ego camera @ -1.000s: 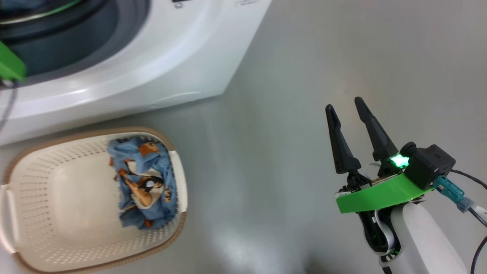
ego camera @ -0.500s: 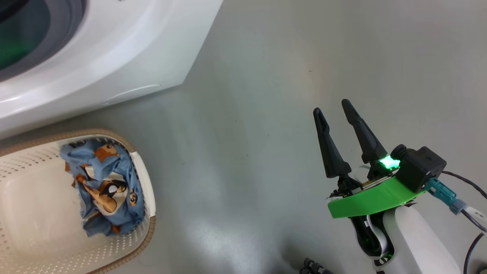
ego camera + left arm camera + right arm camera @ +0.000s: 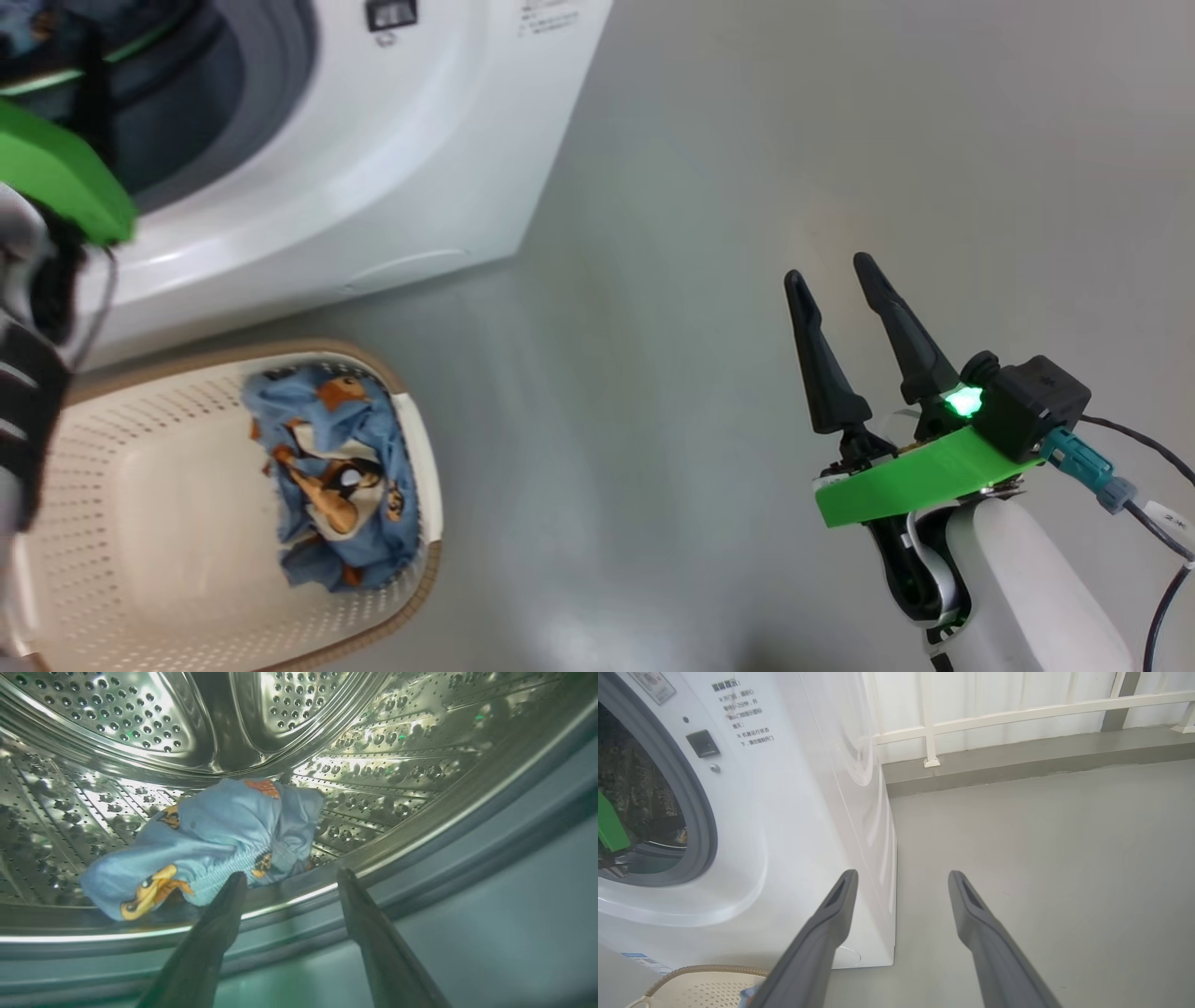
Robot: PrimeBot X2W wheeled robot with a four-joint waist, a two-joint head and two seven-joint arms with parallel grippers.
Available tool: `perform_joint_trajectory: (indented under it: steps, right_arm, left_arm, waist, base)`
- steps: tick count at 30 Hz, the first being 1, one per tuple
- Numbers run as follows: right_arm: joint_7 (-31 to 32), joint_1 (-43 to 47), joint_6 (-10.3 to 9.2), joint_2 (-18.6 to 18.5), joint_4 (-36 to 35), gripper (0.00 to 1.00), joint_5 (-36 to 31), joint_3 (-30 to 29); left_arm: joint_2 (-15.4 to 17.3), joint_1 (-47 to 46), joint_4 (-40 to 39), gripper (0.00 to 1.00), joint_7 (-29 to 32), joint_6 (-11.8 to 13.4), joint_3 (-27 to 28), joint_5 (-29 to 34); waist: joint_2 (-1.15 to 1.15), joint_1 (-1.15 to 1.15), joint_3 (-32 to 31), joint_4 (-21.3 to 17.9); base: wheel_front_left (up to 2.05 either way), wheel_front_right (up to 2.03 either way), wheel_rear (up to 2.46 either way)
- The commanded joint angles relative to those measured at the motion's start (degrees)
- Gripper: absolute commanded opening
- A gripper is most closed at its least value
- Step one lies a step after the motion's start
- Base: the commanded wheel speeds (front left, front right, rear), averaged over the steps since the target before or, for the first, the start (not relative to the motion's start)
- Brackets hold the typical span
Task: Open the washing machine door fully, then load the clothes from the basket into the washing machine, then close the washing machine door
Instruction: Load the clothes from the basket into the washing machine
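Note:
The white washing machine stands at the upper left with its opening uncovered; the washing machine door is out of view. My left arm's green wrist plate sits at that opening. Inside the steel drum a blue printed garment lies near the front lip. My left gripper is open just in front of it, one fingertip at the cloth's edge, nothing between the jaws. More blue clothes lie in the cream basket on the floor. My right gripper hovers open and empty at the right.
Grey floor spreads between the basket and my right arm. The machine's grey gasket rings the drum mouth. A white railing on a low kerb runs behind the machine. The basket sits just in front of the machine's base.
The head camera swung away and back, shifting the whole picture. My left arm's green plate now shows larger at the opening, and the left gripper has opened. Basket clothes and right gripper look unchanged.

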Motion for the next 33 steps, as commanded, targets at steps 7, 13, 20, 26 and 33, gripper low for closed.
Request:
perform_joint_trajectory:
  steps: [7,13,20,26,33]
  right_arm:
    - [-0.4,-0.6,0.26,-0.4,1.8,1.0,-1.6,-0.3]
    - [-0.4,-0.2,0.26,-0.4,3.2,1.0,-1.9,-1.0]
    - [-0.4,1.2,0.26,-0.4,4.4,1.0,-2.7,-2.2]
    - [-0.4,2.0,0.26,-0.4,4.9,1.0,-3.6,-3.1]
    - [-0.4,2.5,0.26,-0.4,5.6,1.0,-5.4,-3.0]
  left_arm:
    - [-0.4,5.6,-2.2,1.0,-3.6,-0.4,1.3,-2.3]
    - [-1.2,10.4,-5.0,1.0,-5.0,-0.5,1.7,-2.7]
    - [-0.3,17.4,-12.8,1.0,-5.2,0.6,6.7,-0.3]
    - [0.2,24.8,-20.7,1.0,-5.2,2.7,12.8,2.4]
    - [1.1,39.4,-35.4,1.0,-5.2,5.7,23.9,8.6]
  waist:
    - [0.0,0.0,-7.9,5.8]
    - [0.0,0.0,-12.2,7.6]
    - [0.0,0.0,-17.0,9.3]
    - [0.0,0.0,-19.7,10.2]
    - [0.0,0.0,-22.6,10.6]
  base:
    - [0.0,0.0,0.0]
    - [0.0,0.0,0.0]
    - [0.0,0.0,0.0]
    - [0.0,0.0,0.0]
    - [0.0,0.0,0.0]
